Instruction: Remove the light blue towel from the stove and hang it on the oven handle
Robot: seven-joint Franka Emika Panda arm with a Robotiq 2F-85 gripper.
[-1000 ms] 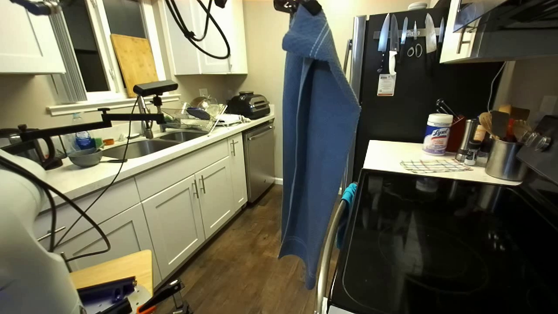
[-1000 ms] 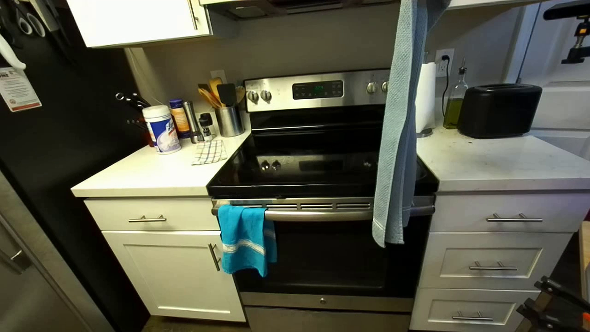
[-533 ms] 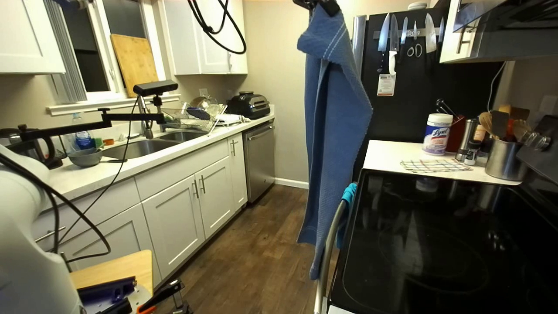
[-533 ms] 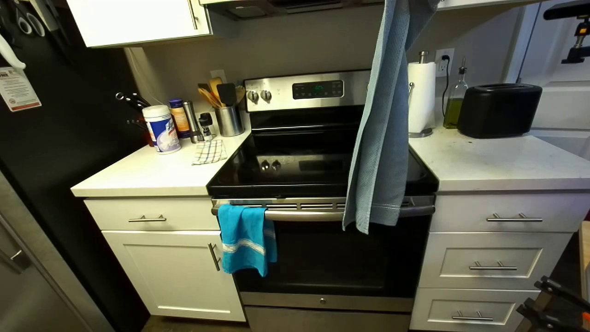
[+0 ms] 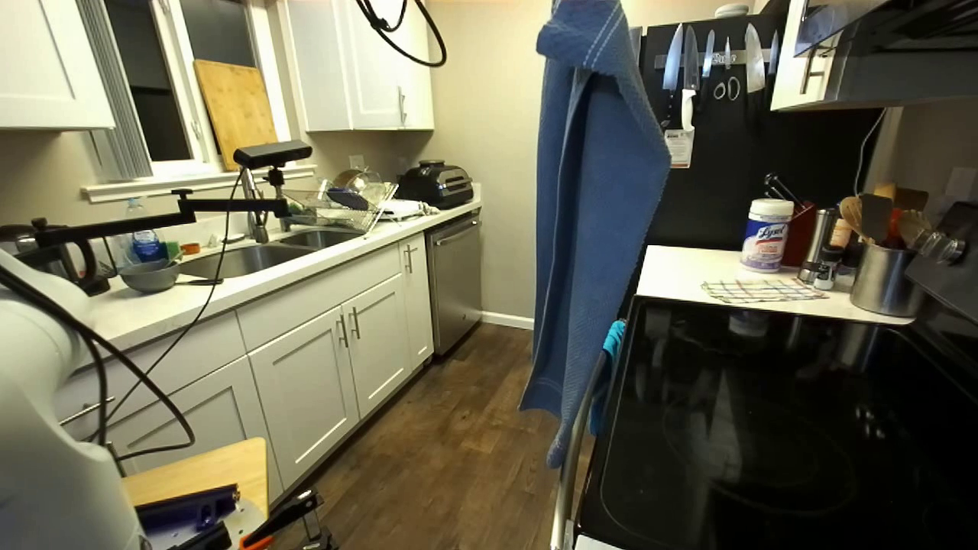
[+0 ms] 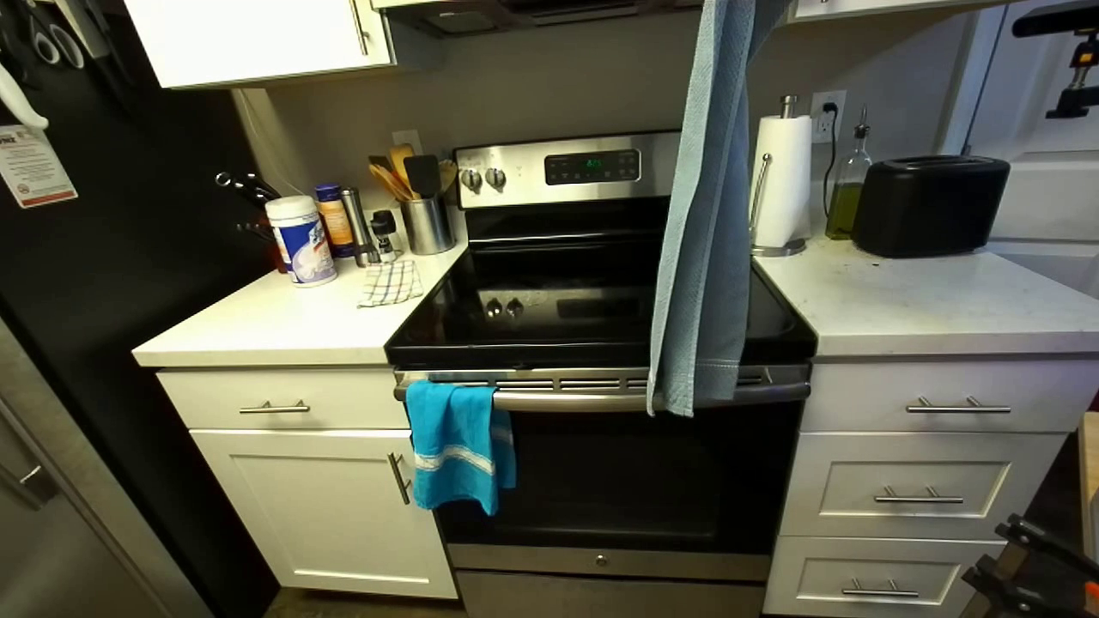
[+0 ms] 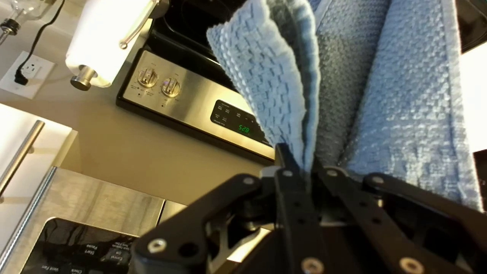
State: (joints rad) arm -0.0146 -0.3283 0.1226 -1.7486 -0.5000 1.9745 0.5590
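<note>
In an exterior view, the one light blue towel [image 5: 596,221] hangs long, on the aisle side of the one oven handle [image 5: 568,485]. In an exterior view its bottom overlaps that handle, can't tell if they touch; one turquoise towel [image 6: 455,446] drapes over the handle's left end and one paper roll [image 6: 783,184] stands behind its right end. Wrist view: the gripper [image 7: 300,160] has two fingers [image 7: 284,160] pinching the light blue towel's folded edge, well above the handle. Looks light, floppy, grippy, unbreakable; imo hold it mid-length so it drapes.
</note>
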